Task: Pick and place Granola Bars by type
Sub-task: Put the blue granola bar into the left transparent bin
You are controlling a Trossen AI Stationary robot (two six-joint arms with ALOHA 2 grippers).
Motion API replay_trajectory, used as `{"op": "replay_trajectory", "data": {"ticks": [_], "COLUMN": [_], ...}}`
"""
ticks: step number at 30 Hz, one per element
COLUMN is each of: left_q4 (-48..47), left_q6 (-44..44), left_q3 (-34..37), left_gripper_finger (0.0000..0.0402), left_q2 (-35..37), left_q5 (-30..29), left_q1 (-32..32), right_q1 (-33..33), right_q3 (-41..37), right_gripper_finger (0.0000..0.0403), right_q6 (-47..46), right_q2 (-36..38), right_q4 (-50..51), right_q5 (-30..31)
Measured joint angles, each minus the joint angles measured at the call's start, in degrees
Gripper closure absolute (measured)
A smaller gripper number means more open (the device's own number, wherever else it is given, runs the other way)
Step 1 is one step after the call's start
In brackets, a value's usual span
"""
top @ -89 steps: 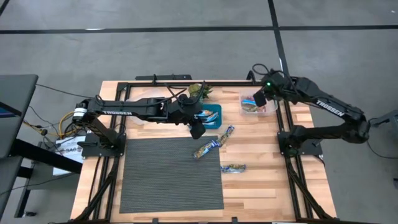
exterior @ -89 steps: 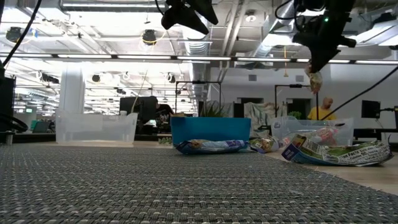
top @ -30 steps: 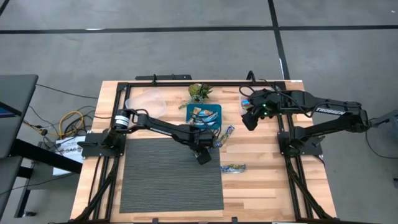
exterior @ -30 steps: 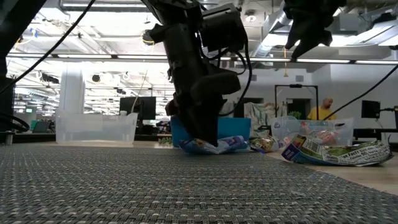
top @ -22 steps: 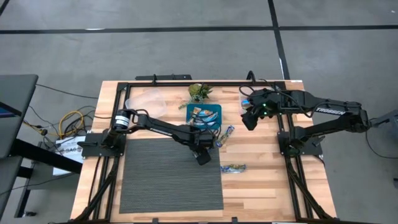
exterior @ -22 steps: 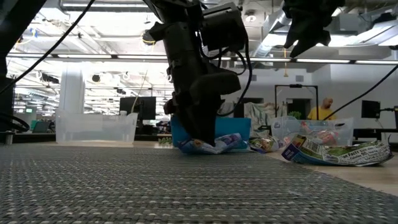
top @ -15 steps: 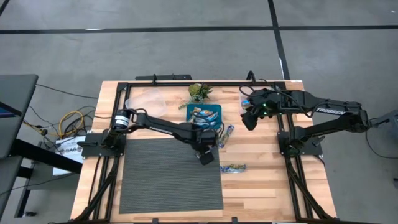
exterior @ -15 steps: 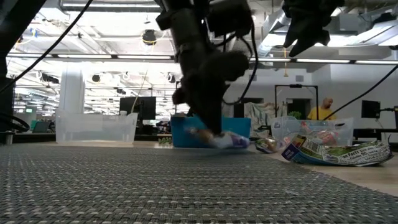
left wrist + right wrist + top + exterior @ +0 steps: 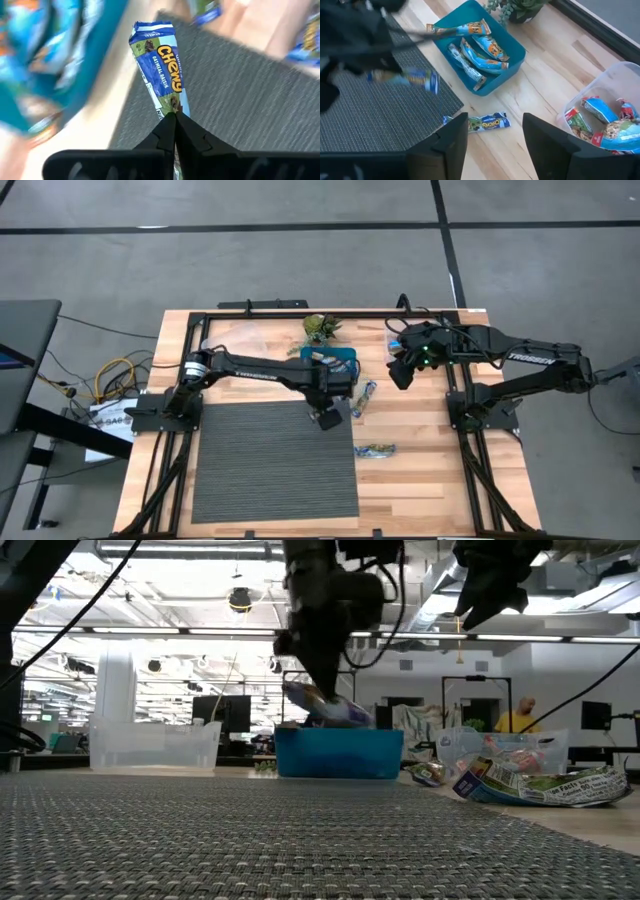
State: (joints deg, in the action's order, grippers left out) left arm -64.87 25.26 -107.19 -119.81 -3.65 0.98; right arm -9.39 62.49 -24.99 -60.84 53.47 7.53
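**A:** Where is the left pincer (image 9: 174, 118)?

**B:** Near the middle of the high view, over the top right corner of the grey mat (image 9: 270, 470). It is clenched on one end of a blue granola bar (image 9: 159, 67), which hangs clear of the mat. In the low view the same bar (image 9: 325, 705) sits up in the air, centre frame, above the rim of the teal bin (image 9: 338, 753).

**A:** What is in that bin?

**B:** Several more blue bars (image 9: 481, 49), lying loose inside it. The bin rests on the wooden tabletop (image 9: 420, 470) just above the mat.

**A:** Other bars?

**B:** One lies on the bare wood (image 9: 365, 396) right of the mat's corner, another (image 9: 375, 450) lower down by the mat's right edge. A clear tub (image 9: 607, 112) at the right of the right wrist view holds mixed wrappers.

**A:** And the right pincer (image 9: 495, 137)?

**B:** Released, fingers well apart, hovering above the tabletop at the upper right of centre in the high view, between the teal bin and the clear tub.
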Motion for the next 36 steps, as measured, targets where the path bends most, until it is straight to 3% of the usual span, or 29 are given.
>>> {"op": "replay_trajectory", "data": {"ticks": [7, 11, 20, 25, 32, 36], "left_q4": [-12.63, -14.03, -13.53, -6.99, 3.25, 5.15], "left_q6": [0.62, 1.57, 6.60, 6.17, 2.53, 1.88], "left_q3": [-0.03, 3.91, 28.74, 41.89, 53.17, 55.94], "left_gripper_finger": [0.0401, 0.0401, 0.0401, 0.0401, 0.0399, 0.0367], "left_q2": [6.61, 13.50, 35.78, 46.50, 51.62, 51.48], "left_q5": [-5.63, -7.34, -12.10, -16.36, -17.58, -14.76], "left_q1": [-1.77, -4.19, -15.05, -22.27, -31.08, -35.12], "right_q1": [-0.02, -0.02, -0.02, -0.07, -0.11, -0.11], "right_q3": [0.00, -0.01, -0.01, 0.00, 0.00, 0.01], "right_gripper_finger": [0.0230, 0.0229, 0.0234, 0.0234, 0.0238, 0.0238], "right_q6": [0.87, 1.46, 1.48, 1.49, 1.48, 1.48], "right_q2": [0.00, 0.00, 0.00, 0.00, 0.00, 0.00], "right_q4": [-0.03, -0.25, -3.27, -5.28, -6.10, -6.05], "right_q5": [0.00, 0.02, 0.02, 0.01, 0.04, 0.04]}}
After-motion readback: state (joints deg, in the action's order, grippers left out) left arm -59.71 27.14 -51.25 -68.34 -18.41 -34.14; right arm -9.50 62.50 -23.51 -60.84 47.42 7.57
